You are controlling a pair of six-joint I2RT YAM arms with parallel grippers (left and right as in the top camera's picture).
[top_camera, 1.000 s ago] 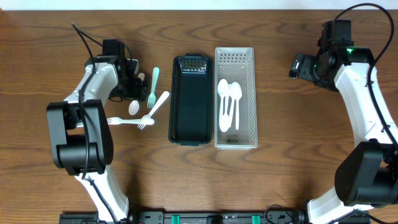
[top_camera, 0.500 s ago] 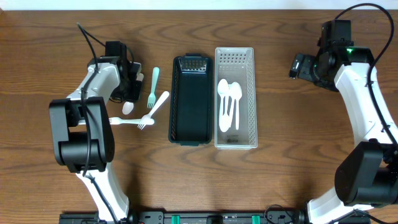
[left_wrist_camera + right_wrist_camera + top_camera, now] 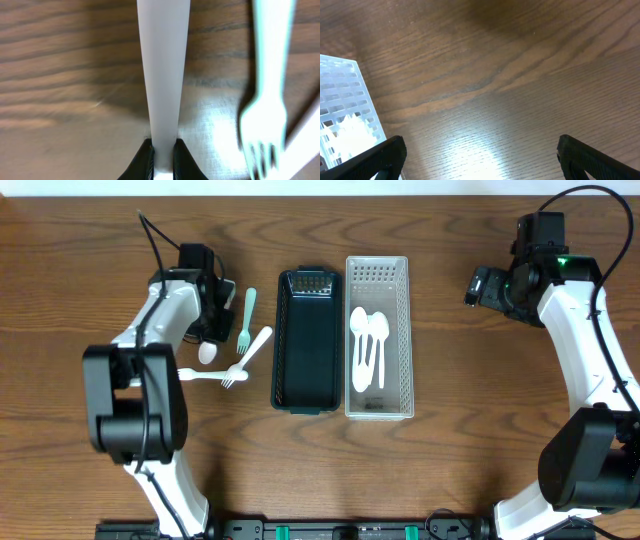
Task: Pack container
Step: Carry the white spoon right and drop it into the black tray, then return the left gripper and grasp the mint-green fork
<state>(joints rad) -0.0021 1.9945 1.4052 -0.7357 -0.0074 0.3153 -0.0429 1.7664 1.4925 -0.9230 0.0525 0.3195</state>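
Left fingers pinch white plastic spoon, nudged off its earlier spot | right fingers spread, idle | likely bound for black tray

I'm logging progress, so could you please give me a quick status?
Left tool shut on white spoon. Right tool open, holding nothing. White basket holds spoons. Mint fork close beside the spoon.

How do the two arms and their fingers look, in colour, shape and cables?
The left arm and the right arm both have white rounded links joined by black joints and black bases. A thin black cable runs along each arm. A small green light glows near the right wrist. The left fingers and right fingers are black.
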